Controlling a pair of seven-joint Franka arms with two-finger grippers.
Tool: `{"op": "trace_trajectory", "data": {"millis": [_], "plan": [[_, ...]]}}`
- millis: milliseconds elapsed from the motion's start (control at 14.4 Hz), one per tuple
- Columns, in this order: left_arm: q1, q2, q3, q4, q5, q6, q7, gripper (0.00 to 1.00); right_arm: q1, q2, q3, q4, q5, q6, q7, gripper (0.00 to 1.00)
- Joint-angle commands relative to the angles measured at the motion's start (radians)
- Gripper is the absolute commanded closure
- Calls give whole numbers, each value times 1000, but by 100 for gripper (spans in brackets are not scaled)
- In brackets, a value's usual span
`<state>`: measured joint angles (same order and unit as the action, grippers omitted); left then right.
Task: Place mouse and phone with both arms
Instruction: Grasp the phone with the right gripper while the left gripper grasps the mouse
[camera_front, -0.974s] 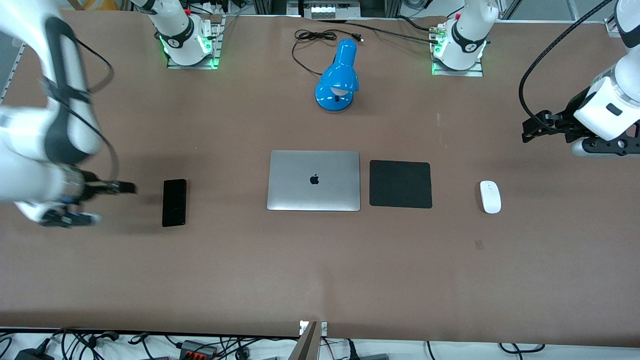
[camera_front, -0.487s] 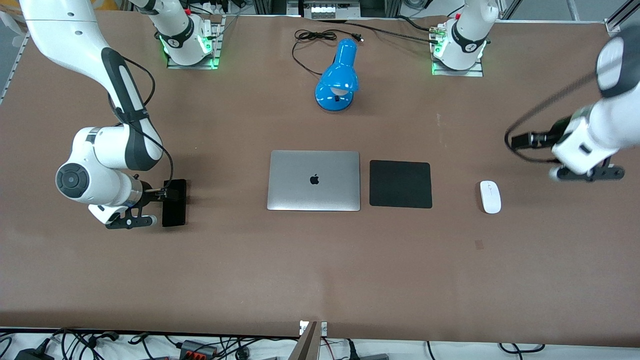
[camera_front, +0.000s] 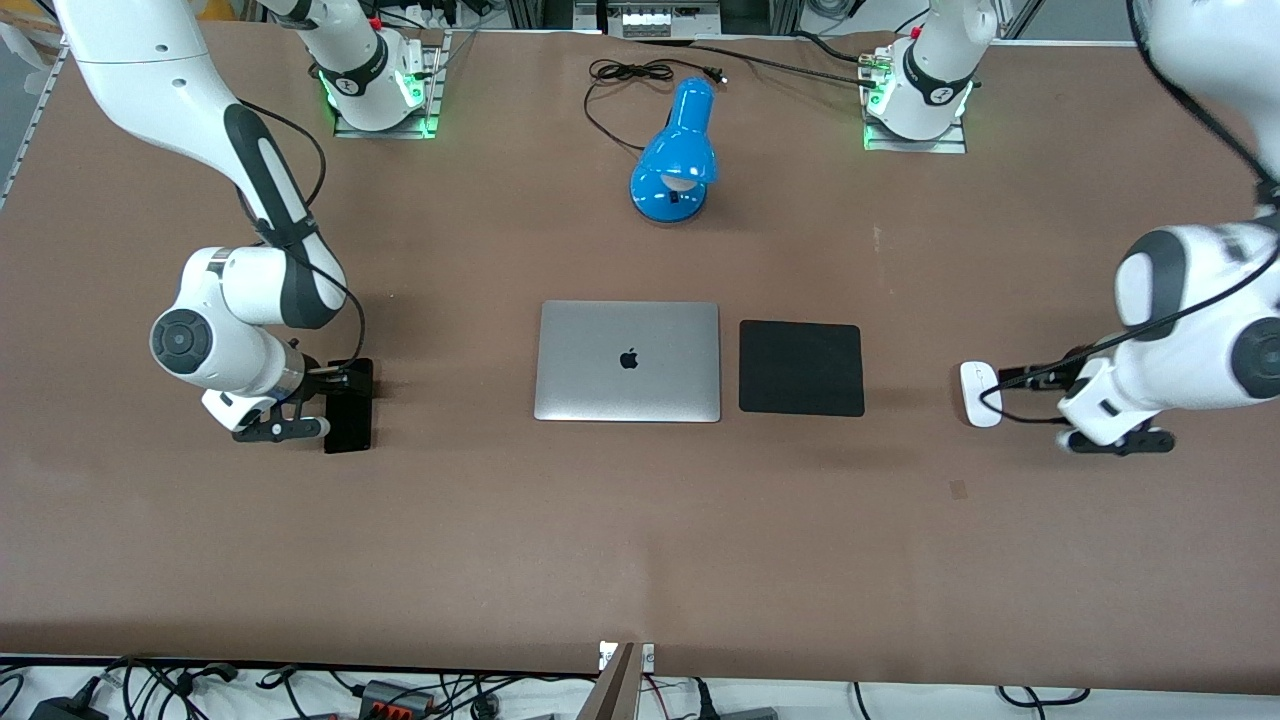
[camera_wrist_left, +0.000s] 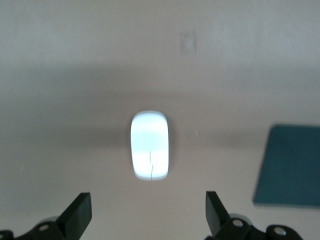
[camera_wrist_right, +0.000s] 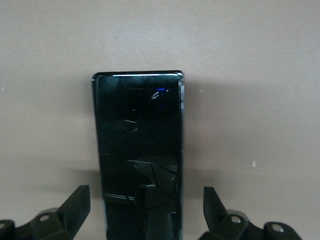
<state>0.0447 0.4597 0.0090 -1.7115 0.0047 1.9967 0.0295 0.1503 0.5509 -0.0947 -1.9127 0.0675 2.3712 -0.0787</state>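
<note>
we see one phone (camera_front: 349, 405) at the front view's middle left, lying on the table (camera_front: 640, 540) between the spread fingers of the right gripper (camera_wrist_right: 145, 212). one mouse (camera_front: 980, 393) sits at the middle right, the left gripper (camera_wrist_left: 148, 215) still high above it, fingers wide apart. one laptop (camera_front: 628, 361) and one mouse pad (camera_front: 801, 368) lie centre frame, one blue lamp (camera_front: 677, 155) above them.

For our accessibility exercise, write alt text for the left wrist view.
A white mouse lies flat on the brown table, centred ahead of the left gripper, whose open fingers frame it. A dark mouse pad lies beside it.
</note>
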Motion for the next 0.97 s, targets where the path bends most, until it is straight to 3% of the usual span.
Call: {"op": "trace_trajectory", "data": {"millis": [0, 139, 348, 904], "plan": [[-3, -30, 2, -176, 23, 239, 59, 0, 29, -3, -5, -23, 5, 31, 17, 0], [9, -21, 0, -268, 24, 386, 70, 0, 28, 14, -5, -26, 3, 58, 16, 0], [14, 8, 0, -333, 23, 516, 98, 0, 22, 21, -8, -26, 2, 63, 2, 0], [23, 56, -1, -367, 23, 597, 118, 6, 17, 37, -8, -49, 2, 124, 0, 0]]}}
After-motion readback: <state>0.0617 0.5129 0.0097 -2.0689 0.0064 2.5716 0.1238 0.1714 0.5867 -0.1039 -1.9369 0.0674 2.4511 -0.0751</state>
